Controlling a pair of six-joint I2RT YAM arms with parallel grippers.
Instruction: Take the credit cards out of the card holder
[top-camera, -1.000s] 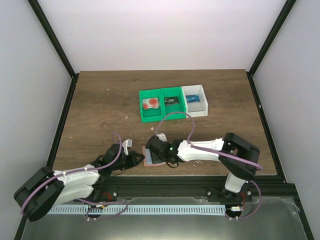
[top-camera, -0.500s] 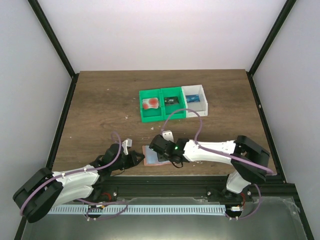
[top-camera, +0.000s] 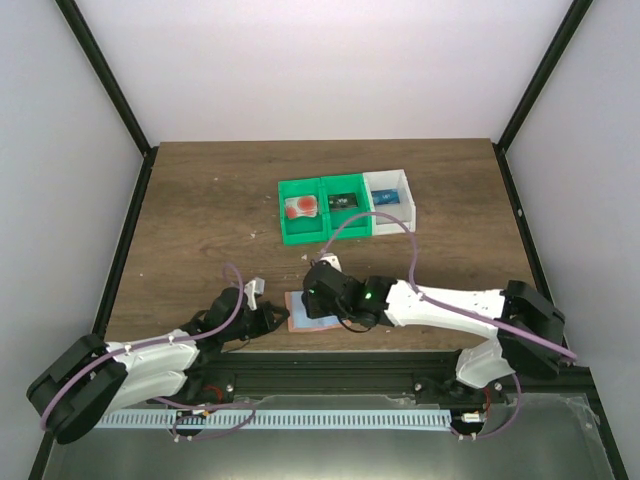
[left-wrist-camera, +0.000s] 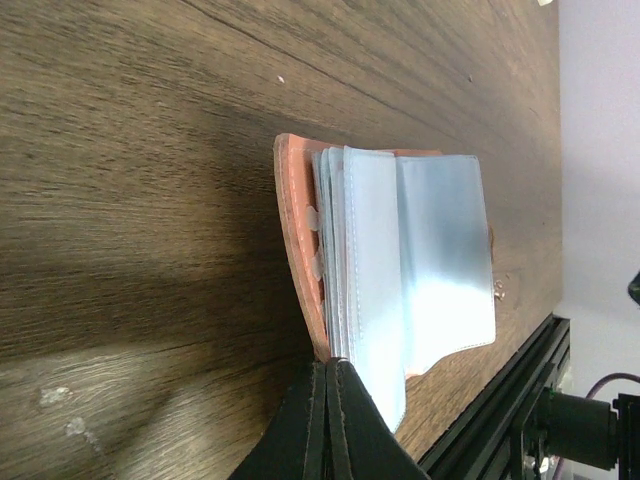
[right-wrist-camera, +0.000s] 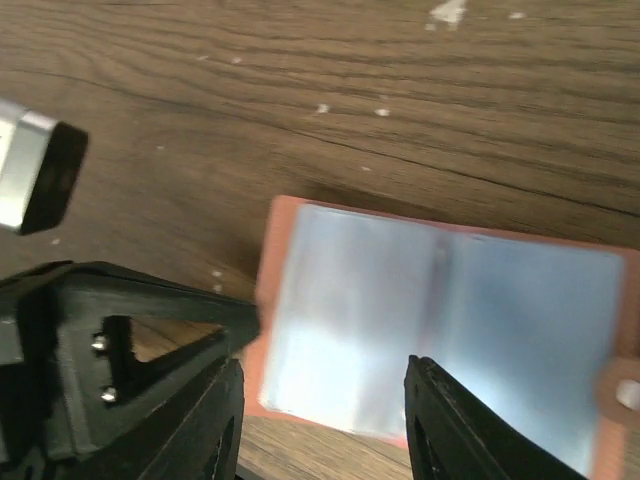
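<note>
Card holder (top-camera: 305, 318) is lying open on the table (top-camera: 200, 200) near the front edge, blue-grey sleeves facing up and salmon rim showing around them. I'm seeing it between the two tools. Left gripper (top-camera: 272, 318) is lying low on the wood with its fingers clenched together on the holder's left rim; the left wrist view shows the tips meeting right at the salmon edge. Right gripper (right-wrist-camera: 325, 420) is hovering just above the holder with its fingers spread apart, gripping nothing. I can't tell whether any sleeves are carrying cards. One credit card (top-camera: 300, 207) with a red-orange blot is sitting in the left compartment of the green bin (top-camera: 322, 232), well apart from the holder.
</note>
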